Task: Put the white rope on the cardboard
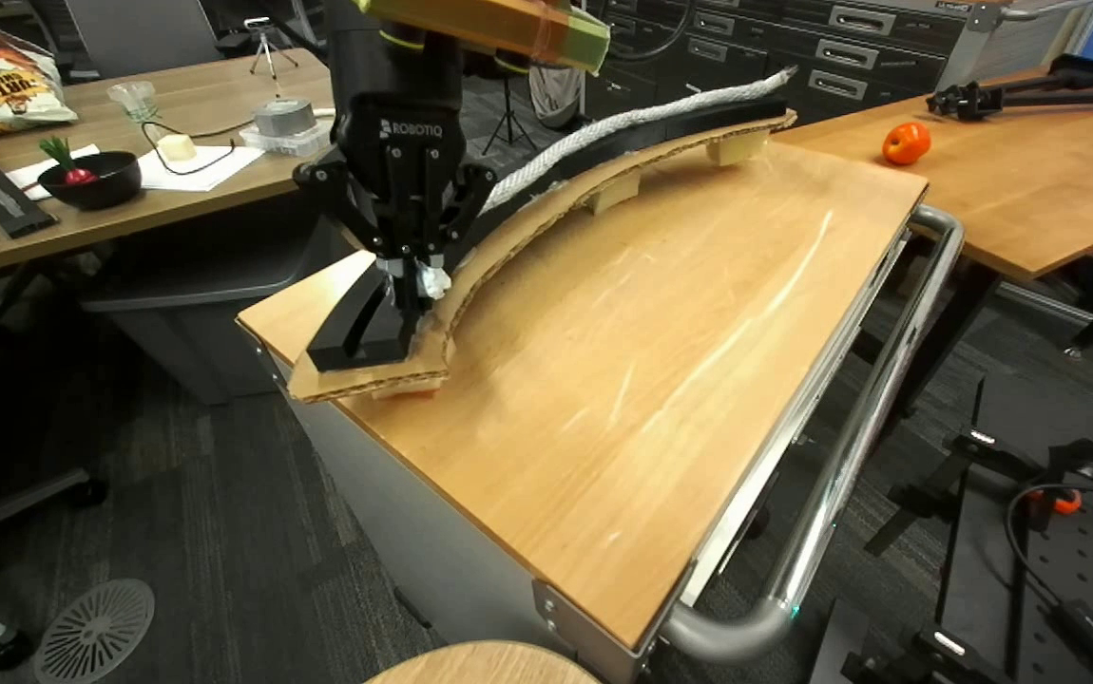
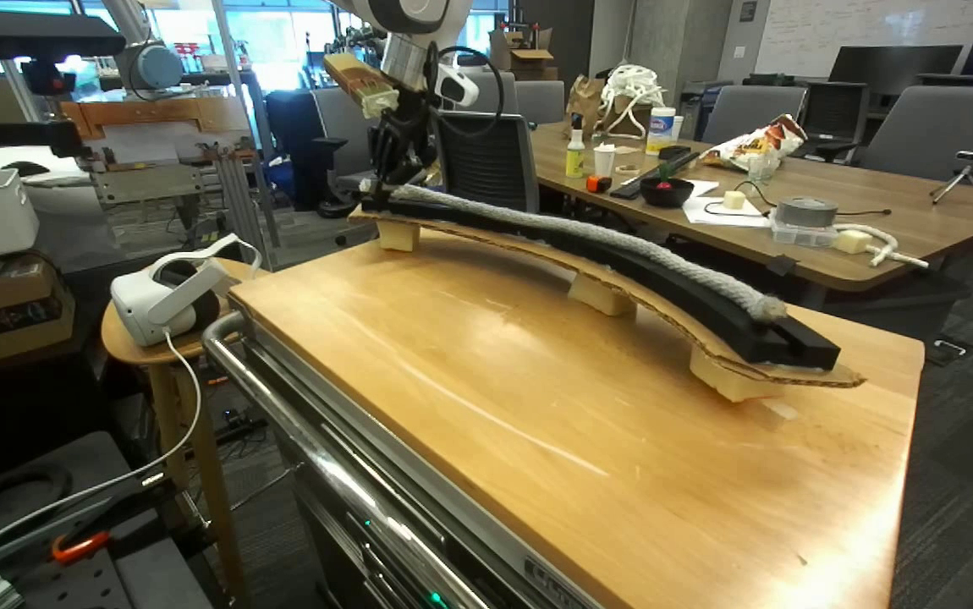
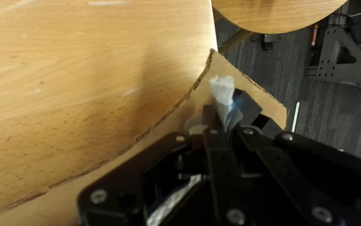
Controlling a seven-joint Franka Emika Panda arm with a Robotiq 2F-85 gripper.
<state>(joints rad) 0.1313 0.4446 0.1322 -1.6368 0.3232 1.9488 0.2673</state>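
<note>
At the left end of the cardboard point(image 1: 513, 228), in both exterior views, the tool point(image 1: 411, 296) points down with its fingers pressed together; a white scrap point(image 3: 223, 88) shows at the tips, and it cannot be made out whether this is rope caught between them or only tape. From just beside the tool, the white rope point(image 2: 588, 230) runs rightward on the cardboard's black top point(image 2: 647, 275), following its curve; how deep it sits there is hard to say. It looks thick, braided and probably light, soft enough to bend yet springy, so pressing one place may lift another. The rough weave should not slip much. Near the cardboard's right end lies the frayed tip point(image 2: 770, 307); strands there would likely splay under a pinch, so a hold a little inward, where the braid is whole, seems best.
</note>
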